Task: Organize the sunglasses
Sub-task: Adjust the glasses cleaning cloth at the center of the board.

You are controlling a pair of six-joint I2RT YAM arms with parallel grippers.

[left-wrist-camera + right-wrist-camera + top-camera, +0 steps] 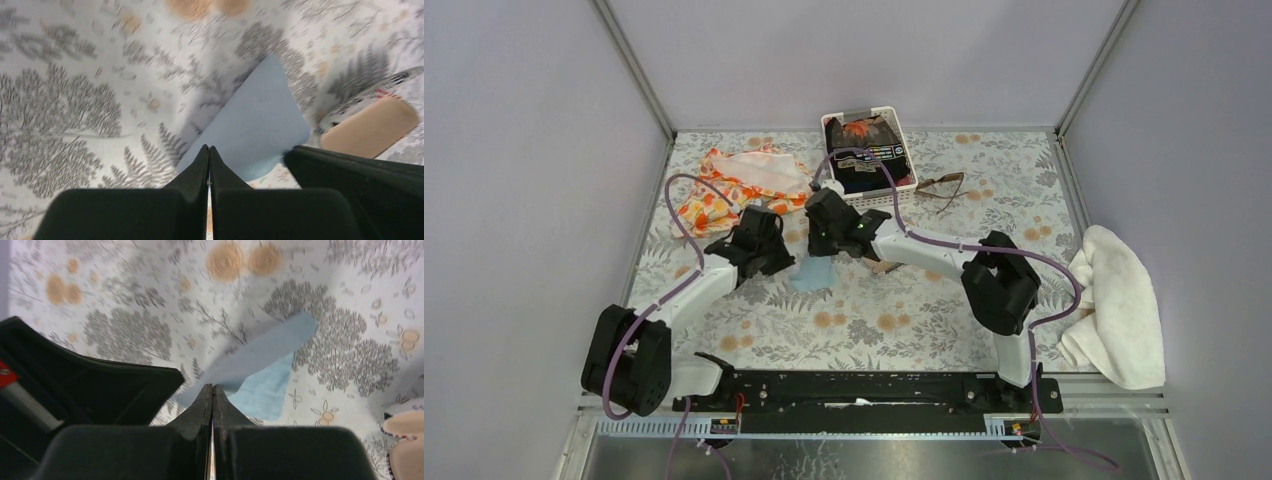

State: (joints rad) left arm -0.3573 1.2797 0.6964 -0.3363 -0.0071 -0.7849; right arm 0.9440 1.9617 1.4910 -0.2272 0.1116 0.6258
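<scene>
The sunglasses [940, 186], thin brown frame with tinted lenses, lie on the floral tabletop right of the white basket, away from both grippers. A light blue cloth [814, 274] lies mid-table and is partly lifted and folded. My left gripper [786, 262] is shut at the cloth's far left corner, its tips [209, 148] pinched on it. My right gripper [824, 256] is also shut [212, 386], holding a folded-over flap of the cloth [265, 352]. The two grippers are close together over the cloth. A tan case [886, 266] lies just right of it and also shows in the left wrist view [370, 127].
A white basket [902, 187] with dark items stands at the back centre. An orange floral fabric [739, 185] lies back left. A white towel [1114, 305] hangs over the right edge. Walls enclose the table on three sides.
</scene>
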